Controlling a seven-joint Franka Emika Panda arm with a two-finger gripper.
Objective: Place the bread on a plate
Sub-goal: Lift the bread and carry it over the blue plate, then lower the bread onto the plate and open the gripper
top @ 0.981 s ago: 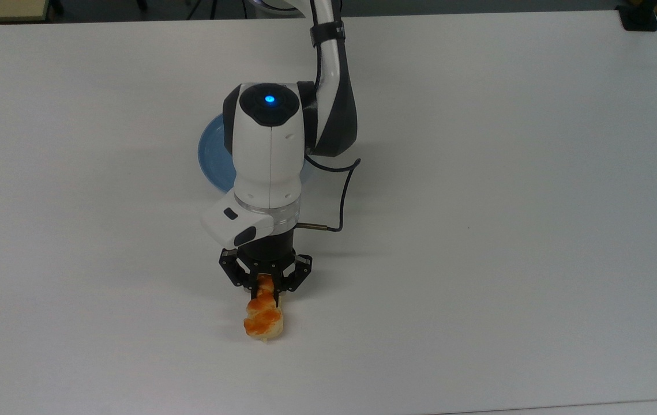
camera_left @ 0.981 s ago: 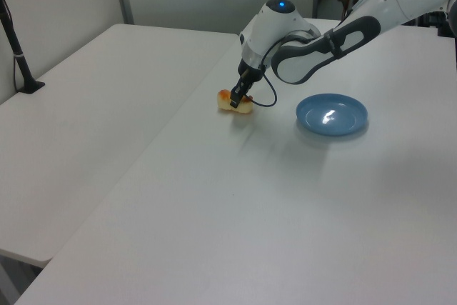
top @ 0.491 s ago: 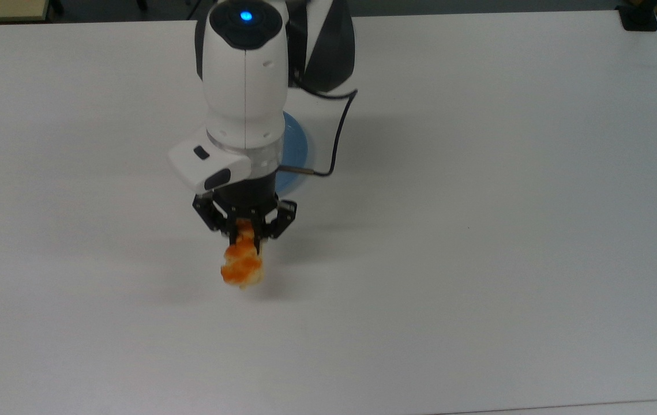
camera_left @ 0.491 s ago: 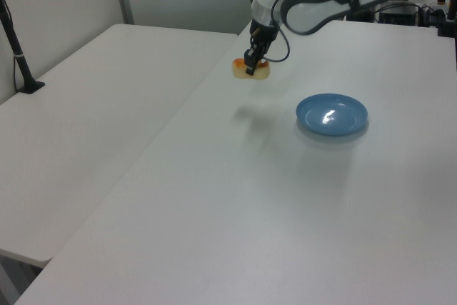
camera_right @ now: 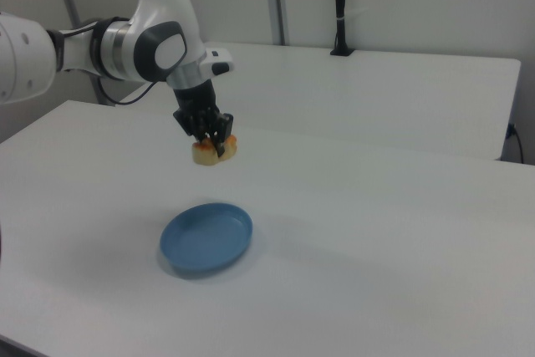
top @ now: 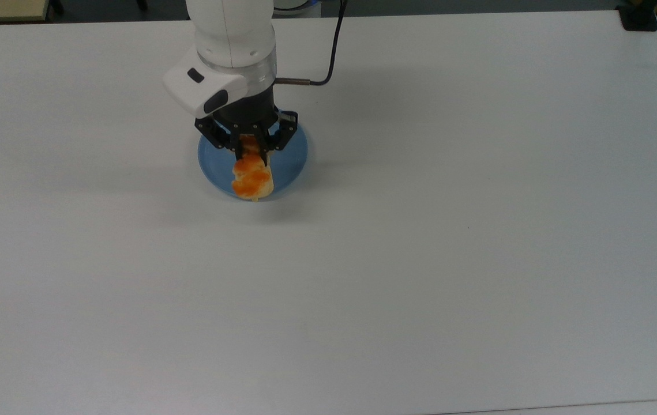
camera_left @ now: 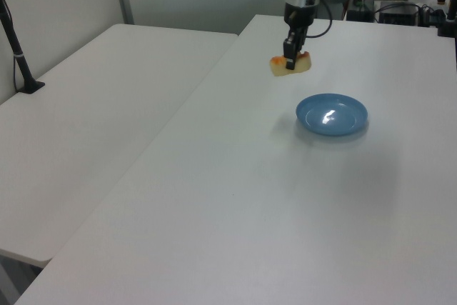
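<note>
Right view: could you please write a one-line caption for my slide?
The claw holds the bread in the air above the empty blue plate on the white table.

No readable text, labels, brands, numbers or signs in any view.
</note>
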